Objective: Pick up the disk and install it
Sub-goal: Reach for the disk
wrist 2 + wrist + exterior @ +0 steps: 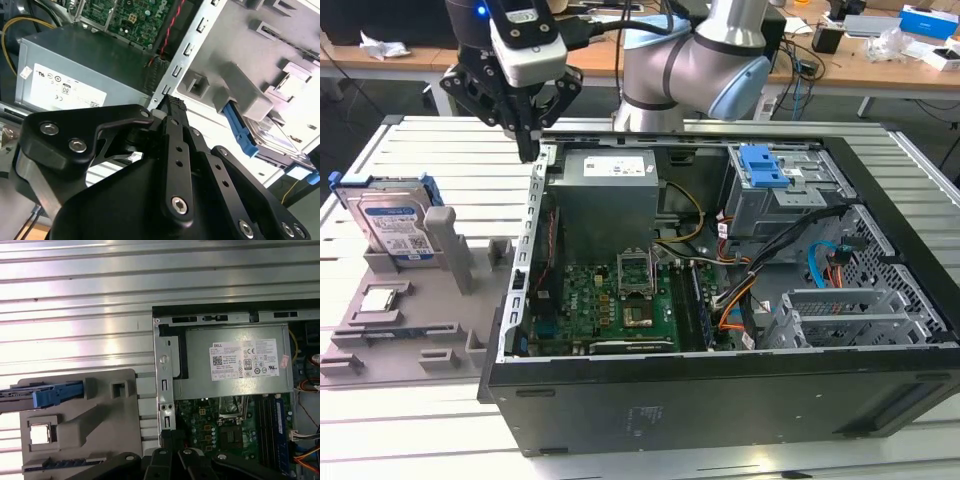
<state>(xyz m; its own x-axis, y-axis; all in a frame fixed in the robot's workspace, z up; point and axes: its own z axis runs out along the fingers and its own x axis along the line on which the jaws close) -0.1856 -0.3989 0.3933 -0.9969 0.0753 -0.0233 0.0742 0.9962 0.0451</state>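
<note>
Fingers [176, 131] of the gripper [528, 148] are pressed together with no gap between them, and they hold nothing. In the exterior view they point down just over the corner of the open case [720, 385], by its metal edge wall. Whether the tips touch that wall cannot be told. The disk [390, 225] lies off to the exterior view's left of the fingers, clearly apart from them. It stands tilted on edge in a slot of the gray fixture [420, 340], label facing up and out, with its blue carrier [342, 182] framing it. In the second wrist view the disk [272, 142] sits beyond the fingertips, on the far side of a gray block of the fixture. In the first wrist view it is seen edge-on, with the carrier [50, 395] as a blue bar in the fixture [100, 430] and the gripper [171, 436] over the case wall beside it. By count there is one disk, one carrier, one gripper, one fixture and one case. Inside the case sit one power supply [605, 195], closest to the fingers, one motherboard [610, 300] and one blue latch [765, 165] on the drive bay. One square chip [380, 298] rests in a fixture pocket. Fixture and case both stand on the slatted metal table [420, 440].
</note>
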